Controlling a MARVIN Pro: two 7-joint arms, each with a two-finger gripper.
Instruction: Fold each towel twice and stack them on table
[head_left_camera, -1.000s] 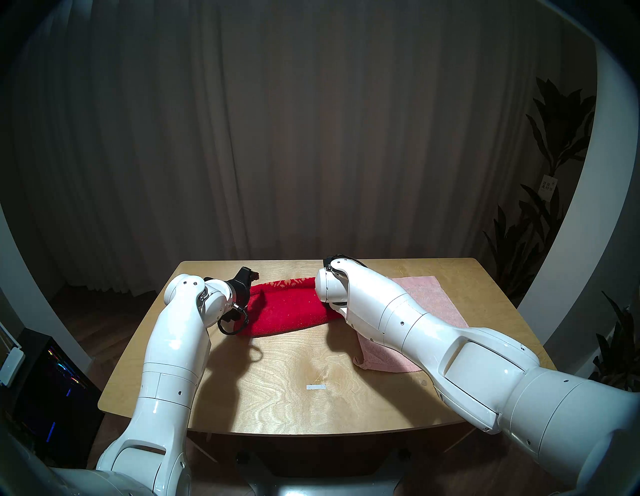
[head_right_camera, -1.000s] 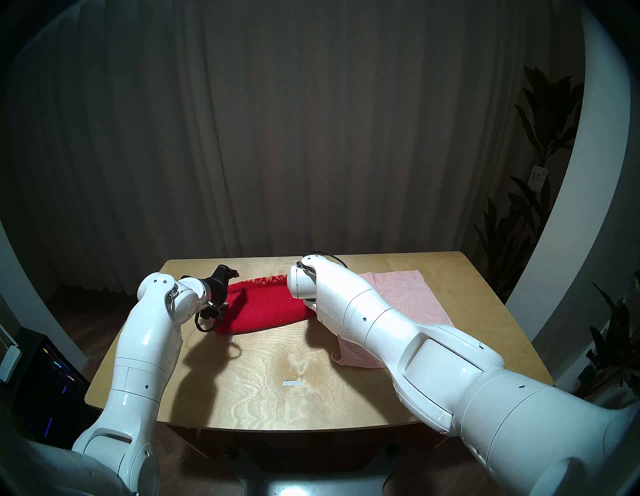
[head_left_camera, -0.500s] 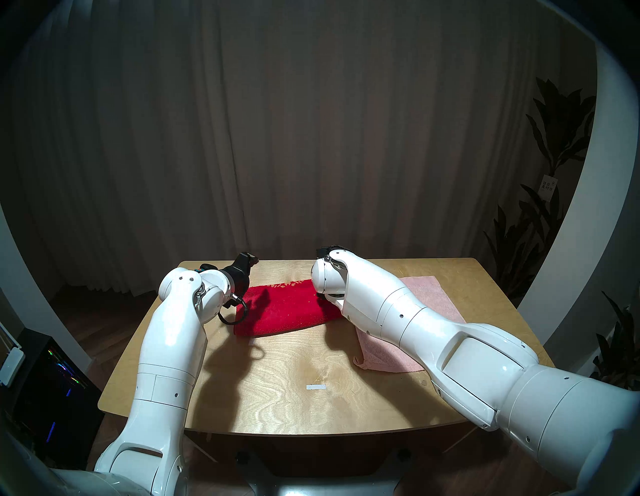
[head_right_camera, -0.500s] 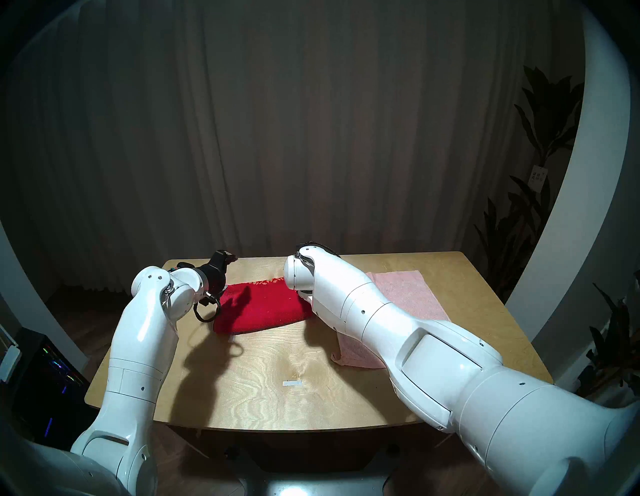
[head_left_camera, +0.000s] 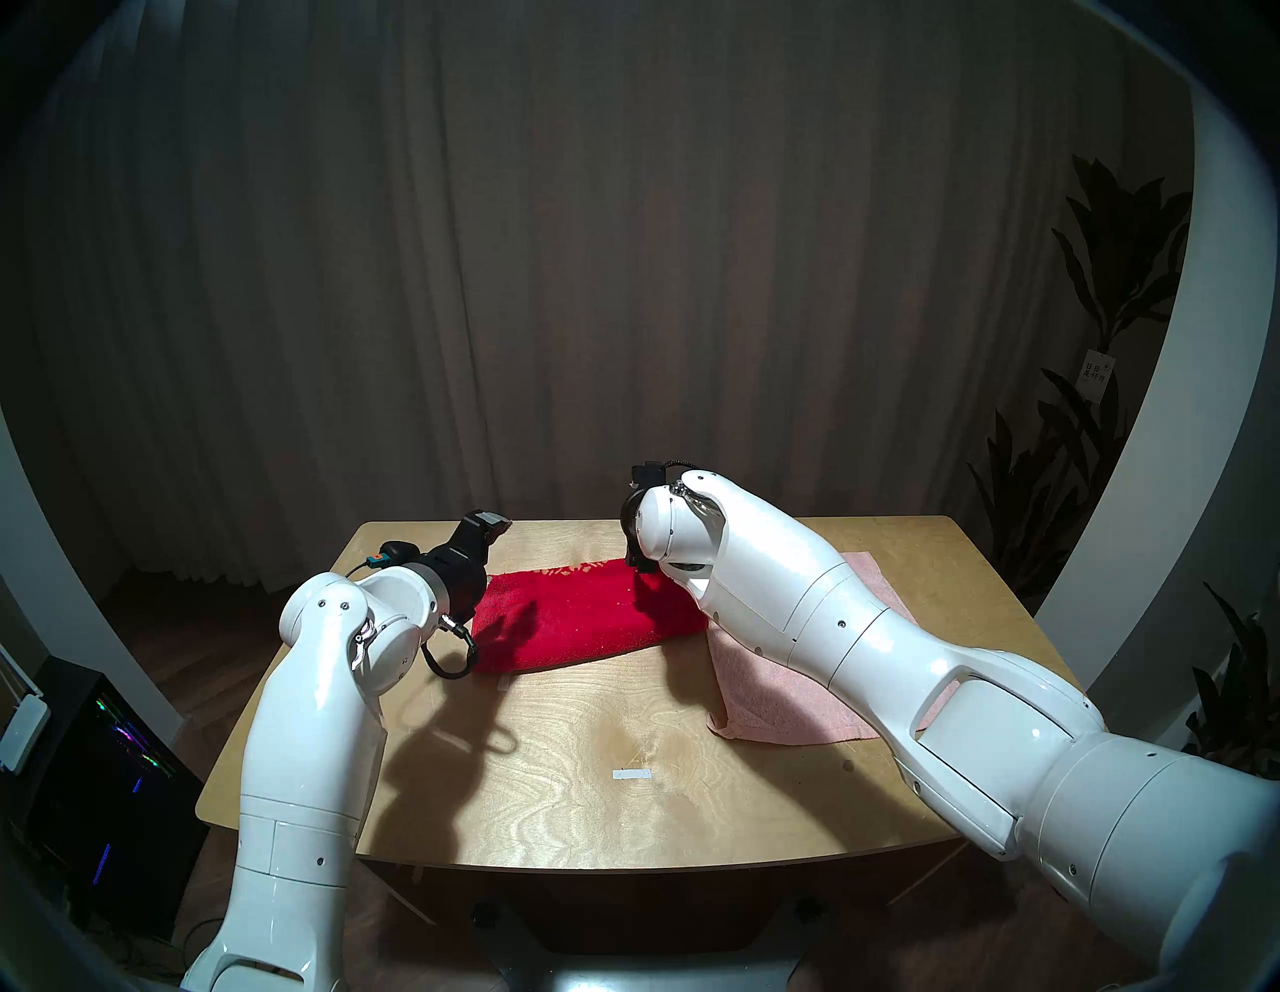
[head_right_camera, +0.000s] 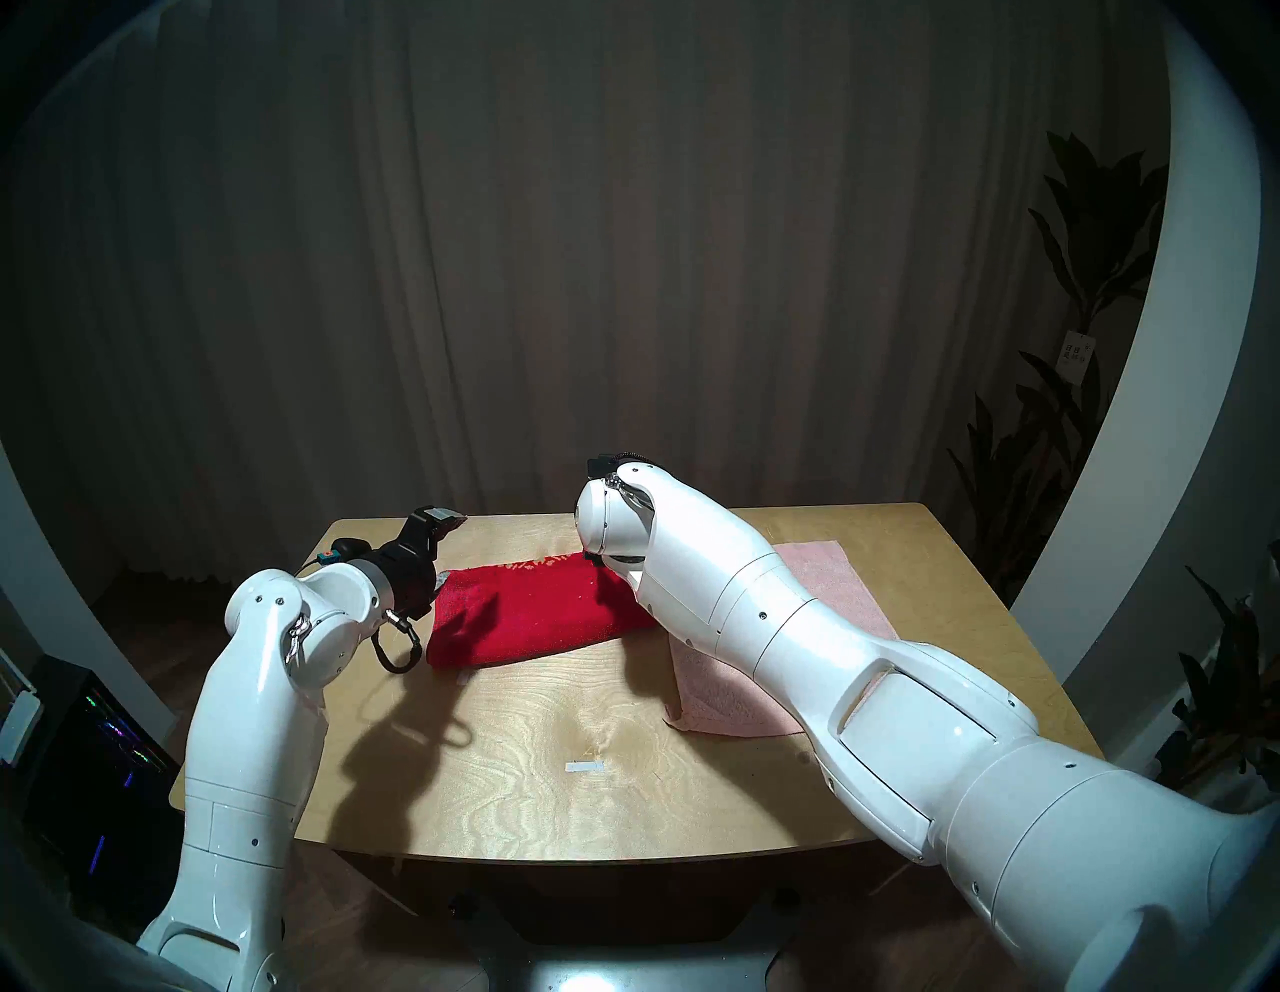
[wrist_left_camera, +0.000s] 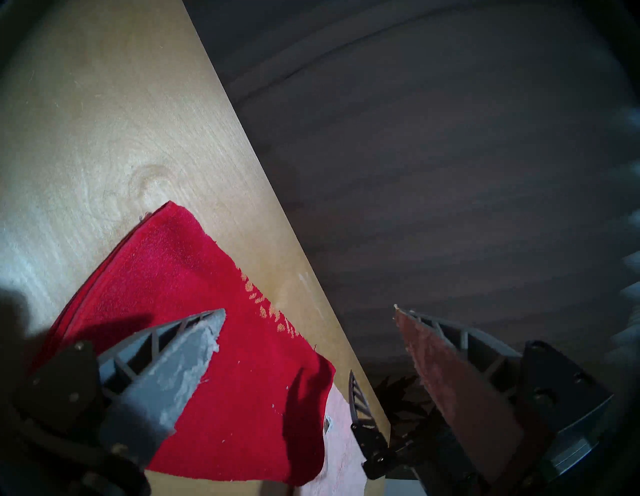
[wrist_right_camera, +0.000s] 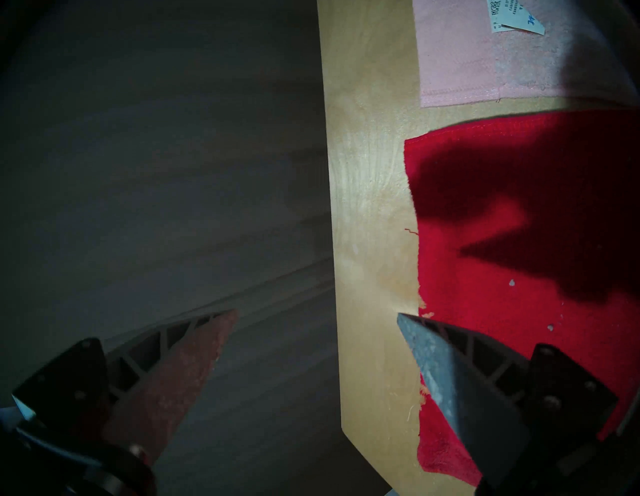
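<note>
The red towel lies folded flat at the far middle of the table, with its gold pattern along the far edge. It also shows in the left wrist view and the right wrist view. The pale pink towel lies spread to its right, partly under my right arm. My left gripper is open and empty, raised over the red towel's far left corner. My right gripper is open and empty over the far right corner. My right wrist mostly hides it in the head views.
The table's far edge lies just under both grippers, with a dark curtain behind it. A small white tape mark sits on the near middle of the table. A computer tower stands on the floor to the left, and plants stand to the right.
Both grippers have let go of the red towel's far edge, opened and lifted off it. The towel has settled from a raised bulge into a flat fold.
</note>
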